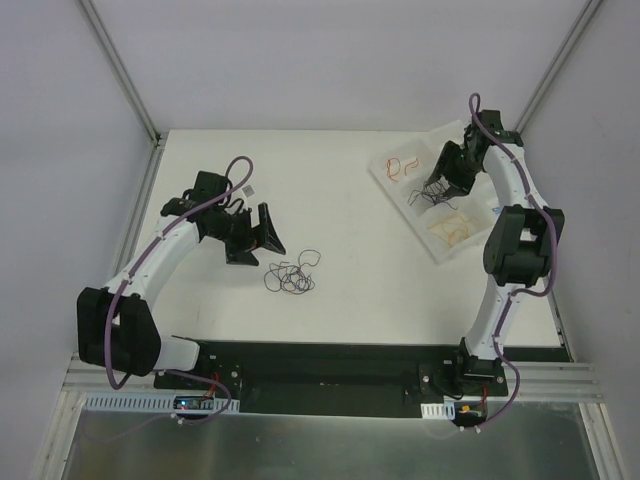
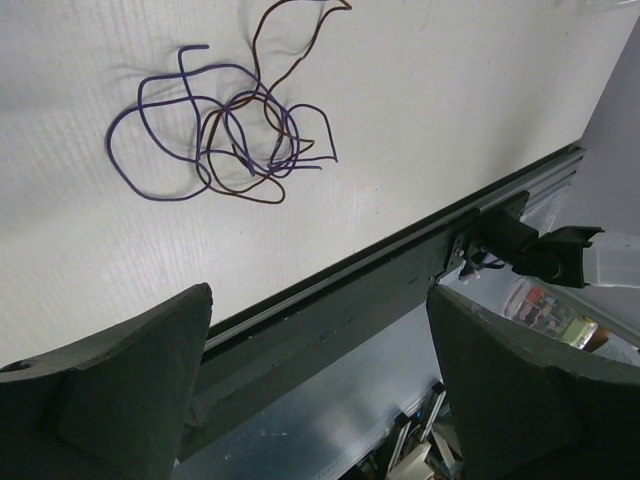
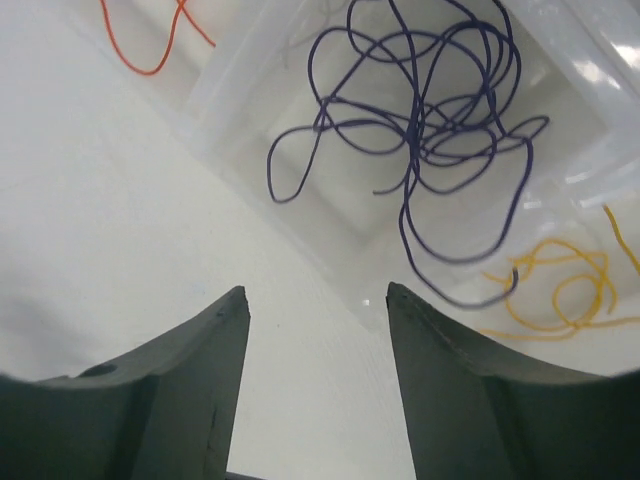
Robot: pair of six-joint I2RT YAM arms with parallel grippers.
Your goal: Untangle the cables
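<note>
A tangle of purple and brown cables (image 1: 290,276) lies on the white table; it also shows in the left wrist view (image 2: 232,135). My left gripper (image 1: 256,242) is open and empty, just left of and above the tangle (image 2: 320,293). My right gripper (image 1: 438,186) is open and empty over a clear tray (image 1: 441,256). In the right wrist view my right gripper (image 3: 316,290) hovers over the tray. A loose purple cable (image 3: 430,110) lies in the tray's middle compartment, apart from the fingers.
The tray (image 3: 240,72) also holds an orange-red cable (image 3: 150,45) in one compartment and a yellow cable (image 3: 560,285) in another. The table's black front rail (image 2: 380,290) runs along the near edge. White walls enclose the table.
</note>
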